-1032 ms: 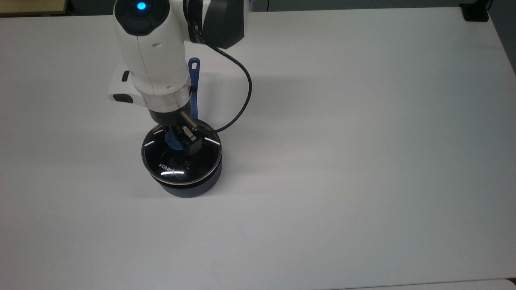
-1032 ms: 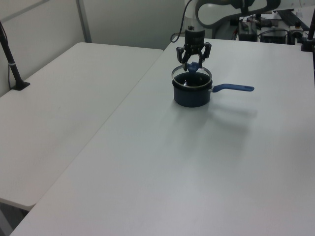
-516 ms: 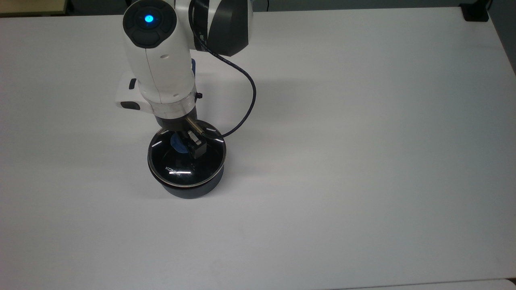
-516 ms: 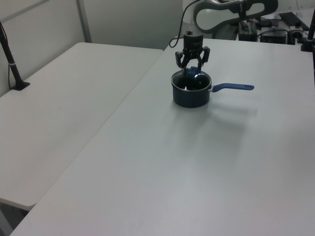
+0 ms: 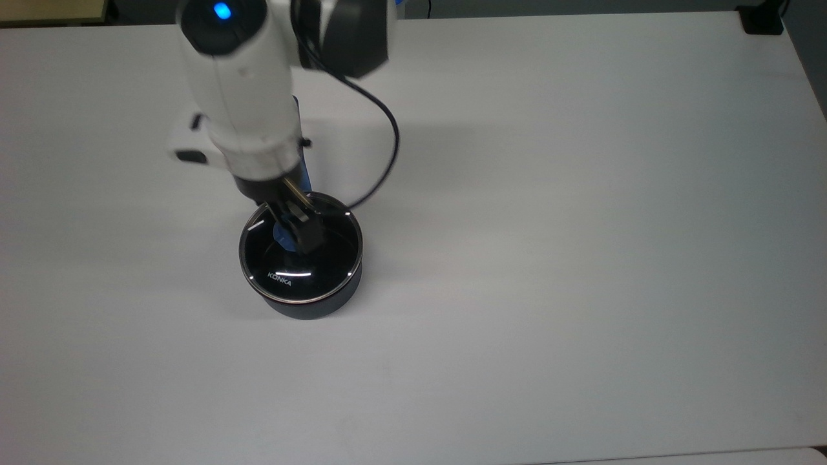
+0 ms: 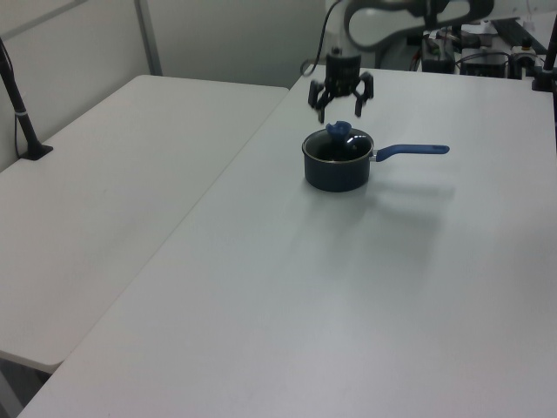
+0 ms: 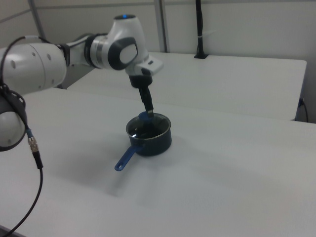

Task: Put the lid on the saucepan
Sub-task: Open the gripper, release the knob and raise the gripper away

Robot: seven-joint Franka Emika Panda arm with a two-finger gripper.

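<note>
The saucepan (image 6: 334, 171) stands on the white table, its long blue handle (image 6: 414, 153) pointing to the left view's right. The glass lid (image 5: 301, 258) with white "KONKA" lettering lies flat on the saucepan's rim, its blue knob (image 6: 338, 131) at centre. My gripper (image 6: 339, 106) hangs open just above the knob, fingers spread to either side and apart from it. In the top view the gripper (image 5: 295, 229) covers part of the knob, and the arm hides most of the handle. The right view shows the saucepan (image 7: 154, 140), its handle (image 7: 125, 157) and the gripper (image 7: 148, 108) over the lid.
The white table (image 5: 581, 258) stretches wide around the saucepan. A second white table (image 6: 96, 192) adjoins it on the left view's left. A black cable (image 5: 387, 155) loops from the arm beside the pan. A black post (image 6: 19, 104) stands on the far table.
The lid went down and settled level on the saucepan. My gripper let go of the knob and rose above it.
</note>
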